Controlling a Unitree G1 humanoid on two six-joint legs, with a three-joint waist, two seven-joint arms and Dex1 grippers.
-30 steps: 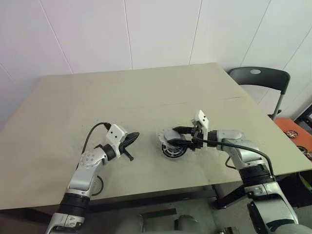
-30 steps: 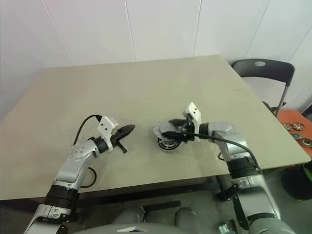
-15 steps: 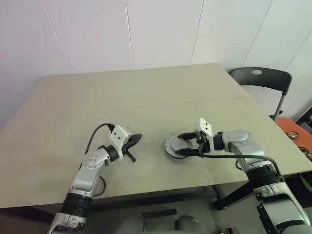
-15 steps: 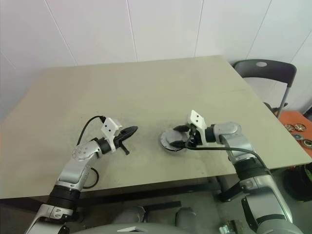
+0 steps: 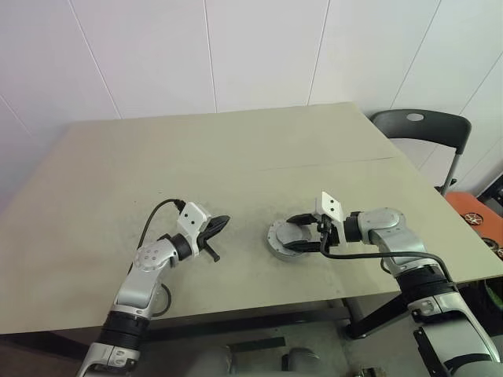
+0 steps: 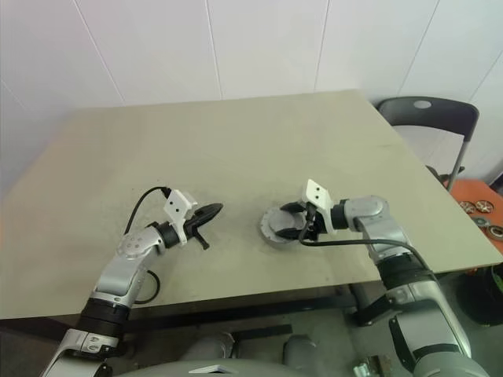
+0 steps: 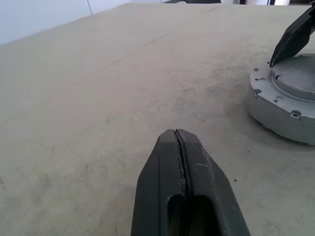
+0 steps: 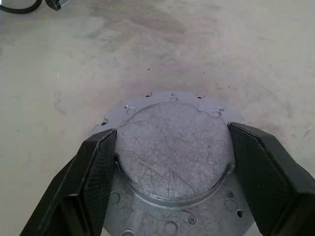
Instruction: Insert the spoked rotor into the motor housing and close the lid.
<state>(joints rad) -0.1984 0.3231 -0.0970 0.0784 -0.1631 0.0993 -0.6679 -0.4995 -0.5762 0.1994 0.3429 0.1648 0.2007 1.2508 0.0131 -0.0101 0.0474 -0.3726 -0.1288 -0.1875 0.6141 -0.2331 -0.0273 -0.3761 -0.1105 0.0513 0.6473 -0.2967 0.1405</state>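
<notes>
My right hand [image 8: 170, 182] has its two fingers [image 8: 96, 172] spread wide around the raised centre of the lid [image 8: 172, 162], one on each side, seemingly touching its edge. The lid sits flat on top of the housing [image 7: 275, 110], which rests on the worktop [image 5: 236, 157] near the front edge; I judge the rotor is already inside, since it is covered. To finish well I'd keep the lid level, press straight down without twisting, and check that the notched rim seats evenly all round before letting go, drawing the fingers apart gently so nothing lifts. My left hand [image 7: 179, 147] is closed tight and empty, held above the worktop well to the left of the assembly, pointing towards it. I can read no brand, label or writing on the lid, housing or worktop.
</notes>
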